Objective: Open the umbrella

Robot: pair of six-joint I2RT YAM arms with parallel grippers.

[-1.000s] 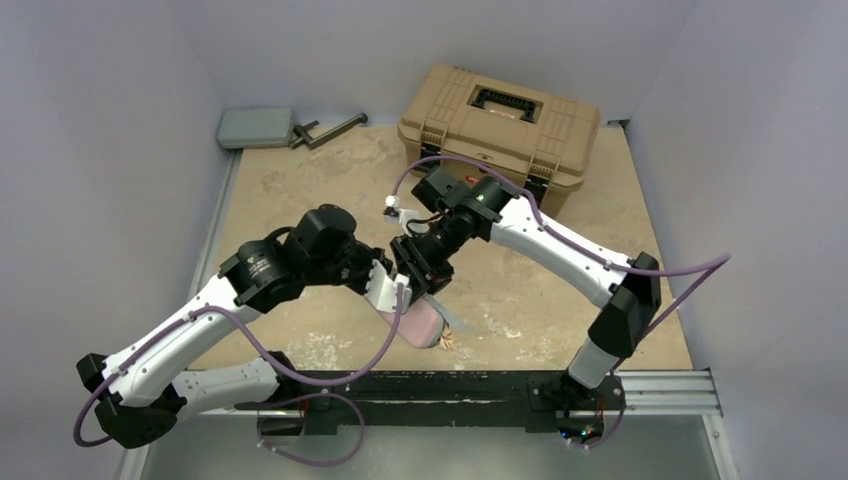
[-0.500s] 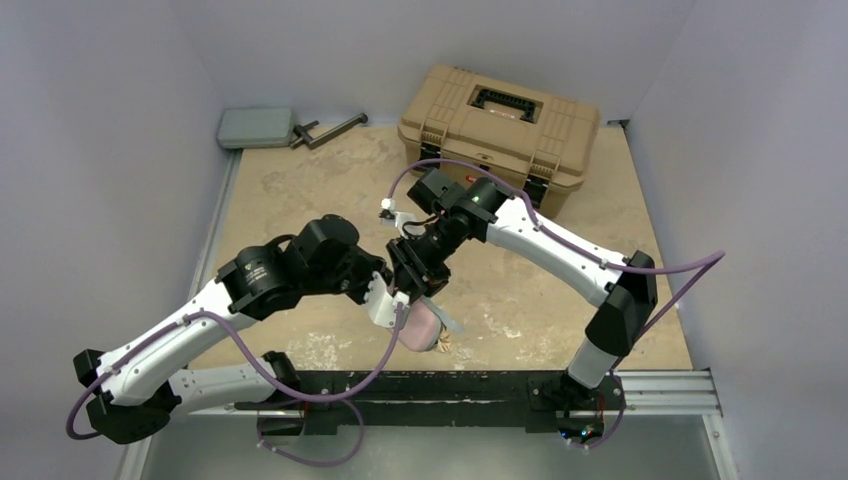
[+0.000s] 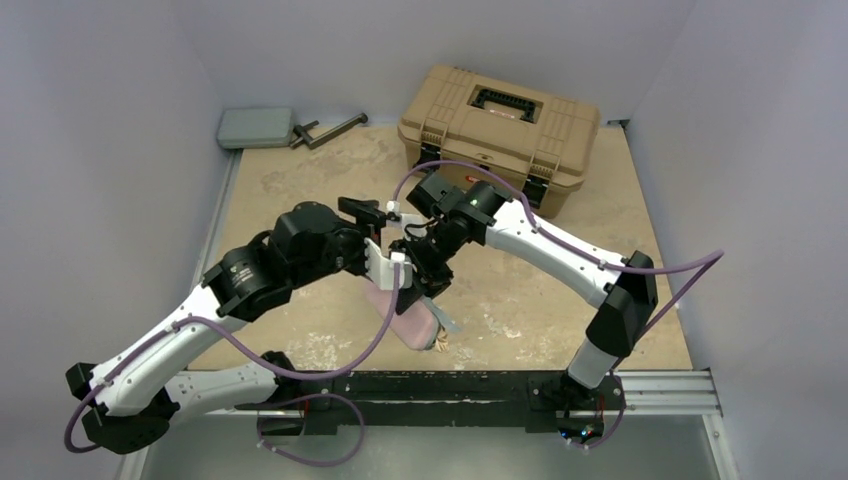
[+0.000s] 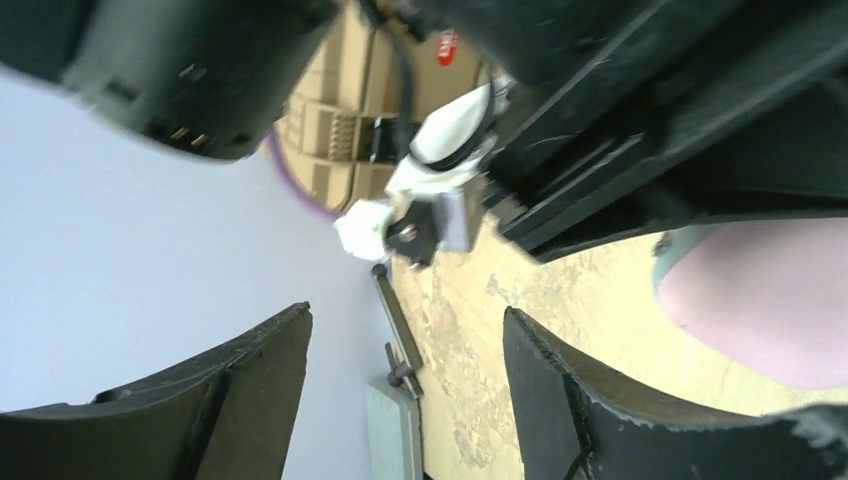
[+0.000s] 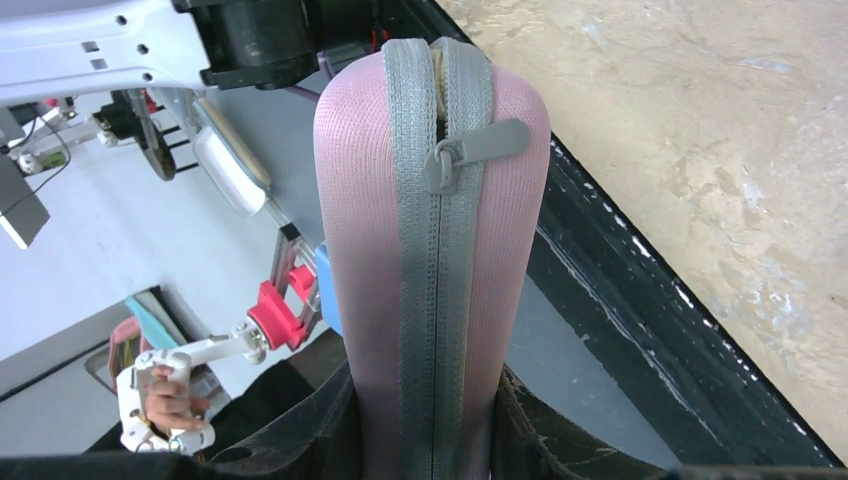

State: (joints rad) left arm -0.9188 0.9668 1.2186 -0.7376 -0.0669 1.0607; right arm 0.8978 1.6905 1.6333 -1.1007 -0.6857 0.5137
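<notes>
My right gripper (image 3: 425, 275) (image 5: 430, 390) is shut on a pink oblong pouch (image 3: 415, 320) (image 5: 365, 250) and holds it above the table, near end tilted down. A grey zipper strip runs along the pouch, its pull (image 5: 465, 155) close to the far tip. The umbrella is hidden from every view. A small tan tuft (image 3: 443, 342) shows at the pouch's lower end; I cannot tell what it is. My left gripper (image 3: 372, 222) (image 4: 405, 325) stands open just left of the right wrist, nothing between its fingers. An edge of the pouch (image 4: 770, 300) shows to its right.
A tan hard toolbox (image 3: 500, 120) (image 4: 345, 120) stands at the back right. A flat grey box (image 3: 256, 127) (image 4: 393, 430) and a dark metal bar (image 3: 330, 128) (image 4: 398, 320) lie at the back left. Grey walls close in both sides.
The left gripper has gone from shut to open and has swung up and back, away from the pouch's near end. The right arm still holds the pouch in almost the same place.
</notes>
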